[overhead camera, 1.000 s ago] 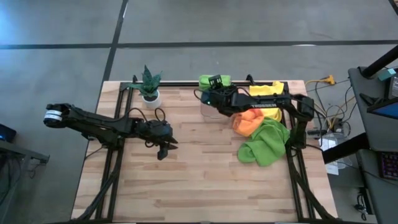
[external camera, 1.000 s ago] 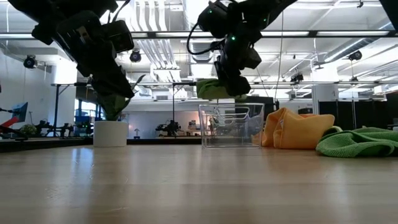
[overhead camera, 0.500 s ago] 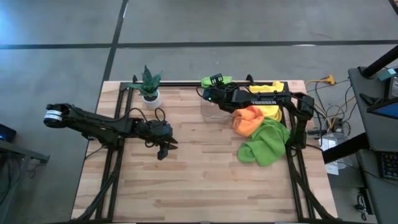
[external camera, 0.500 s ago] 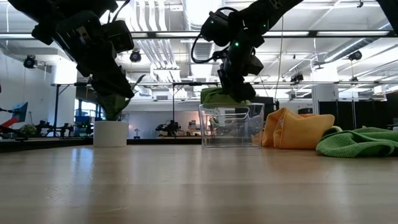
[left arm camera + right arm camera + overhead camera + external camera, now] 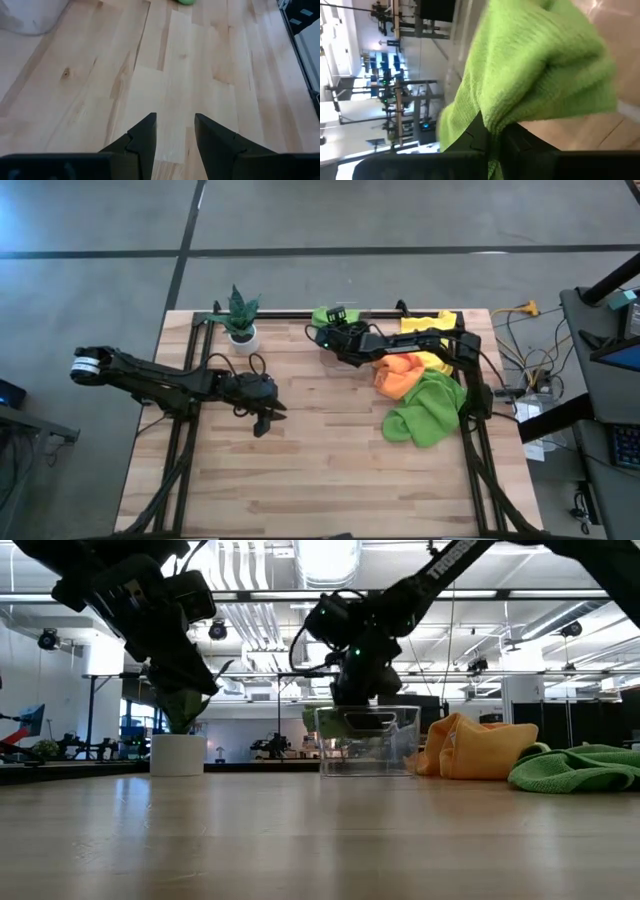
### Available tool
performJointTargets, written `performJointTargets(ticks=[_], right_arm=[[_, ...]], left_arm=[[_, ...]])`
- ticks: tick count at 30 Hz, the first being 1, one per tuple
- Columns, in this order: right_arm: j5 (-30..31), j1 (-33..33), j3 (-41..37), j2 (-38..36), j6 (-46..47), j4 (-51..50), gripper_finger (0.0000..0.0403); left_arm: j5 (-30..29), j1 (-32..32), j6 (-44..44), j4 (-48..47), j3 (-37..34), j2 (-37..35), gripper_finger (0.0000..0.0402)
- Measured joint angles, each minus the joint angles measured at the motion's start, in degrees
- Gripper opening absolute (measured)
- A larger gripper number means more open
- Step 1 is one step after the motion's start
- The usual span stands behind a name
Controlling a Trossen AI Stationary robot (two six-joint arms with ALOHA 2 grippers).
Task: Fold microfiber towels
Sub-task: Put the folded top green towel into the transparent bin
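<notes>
A pale wooden table on a dark frame fills the middle of the high view, grey concrete floor around it and a cluttered desk with cables off its right edge. The low view looks across the boards into a large hall with white pipes and ceiling lights.

On the table's right side lie three loose towels in a heap: a lime green towel nearest the front, an orange towel touching it, and a yellow towel behind at the far edge. A clear plastic bin stands near the far edge, just left of the orange one. A small potted plant in a white pot sits at the far left corner.

The right arm reaches across the far edge to the bin; the right gripper, fingers clamped shut, pinches a second lime green towel at the bin's top. The left gripper hangs over bare boards left of centre, fingers slightly parted around nothing.
</notes>
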Motion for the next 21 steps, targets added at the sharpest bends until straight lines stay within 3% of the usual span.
performJointTargets(ticks=[9, 21], right_arm=[[2.15, -0.86, -0.11, 1.07, -0.06, -1.95, 0.0012], [-0.54, -2.2, -0.35, 1.21, -0.29, -6.38, 0.0012]], left_arm=[[2.45, -0.02, -0.09, -3.45, 0.0, 0.02, 0.0118], [2.46, -0.02, -0.09, -3.79, 0.0, 0.02, 0.0118]])
